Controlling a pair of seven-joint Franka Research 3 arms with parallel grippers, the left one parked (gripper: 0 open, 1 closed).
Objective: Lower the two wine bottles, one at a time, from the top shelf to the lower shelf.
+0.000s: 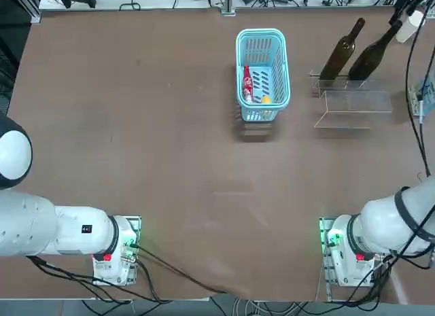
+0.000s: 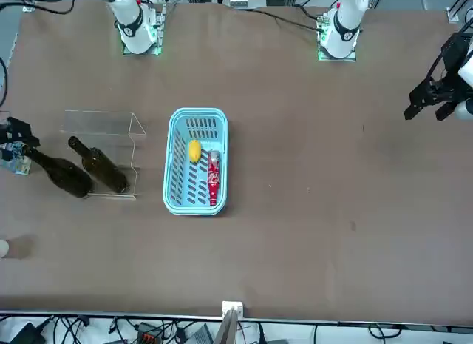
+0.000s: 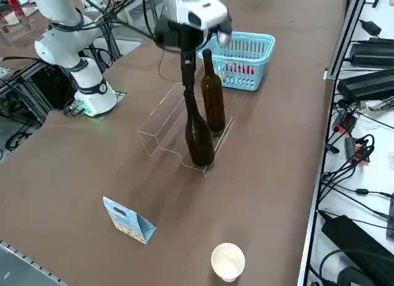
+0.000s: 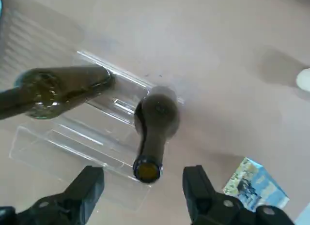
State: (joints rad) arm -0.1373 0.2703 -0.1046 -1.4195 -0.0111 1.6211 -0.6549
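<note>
Two dark olive-brown wine bottles [image 1: 342,52] [image 1: 372,54] stand upright side by side on the lower shelf [image 1: 318,85], the far tier of the clear acrylic stand. The top shelf [image 1: 357,111], on the robot's side, is bare. My right gripper [image 4: 145,184] is open and hovers at the mouth of the outer bottle [image 4: 155,123]. Its fingers [image 4: 89,186] stand on either side of the neck without touching it. The other bottle [image 4: 53,92] stands beside it. In the right side view the gripper [image 3: 188,55] sits at the top of the nearer bottle [image 3: 198,135].
A light-blue basket [image 1: 262,75] with a red bottle and a yellow item stands left of the stand. A small blue printed card [image 3: 129,221] and a white paper cup [image 3: 228,261] sit near the table's right end. Cables run along that edge.
</note>
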